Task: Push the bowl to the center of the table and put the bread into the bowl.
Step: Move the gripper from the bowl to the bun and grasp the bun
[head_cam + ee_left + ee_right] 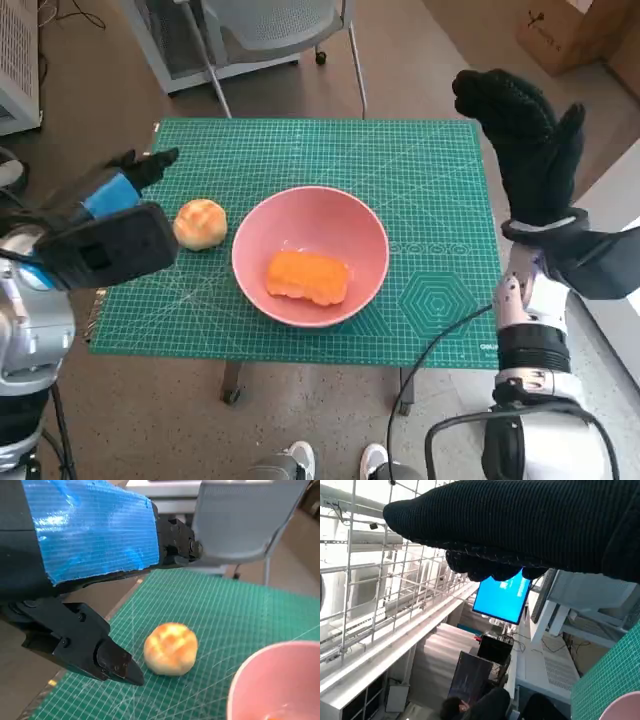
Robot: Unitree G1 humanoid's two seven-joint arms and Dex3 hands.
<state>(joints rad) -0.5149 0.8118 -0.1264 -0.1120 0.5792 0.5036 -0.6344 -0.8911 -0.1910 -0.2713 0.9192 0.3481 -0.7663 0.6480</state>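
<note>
A pink bowl [372,243] stands near the middle of the green mat [300,150], with an orange bread piece [308,278] lying inside it. Left of the bowl, a round golden bun [200,223] sits on the mat; the left wrist view also shows the bun [171,648] and the bowl's rim [250,677]. My left hand [110,225] hovers just left of the bun, fingers apart and holding nothing; a black fingertip [125,667] points toward the bun without touching it. My right hand [525,140] is raised above the table's right edge, fingers spread, empty.
A grey chair [270,30] stands behind the table and a cardboard box [570,30] sits at the far right. A person's shoes [335,462] show below the front edge. A person [480,705] and a blue screen [502,600] appear in the right wrist view.
</note>
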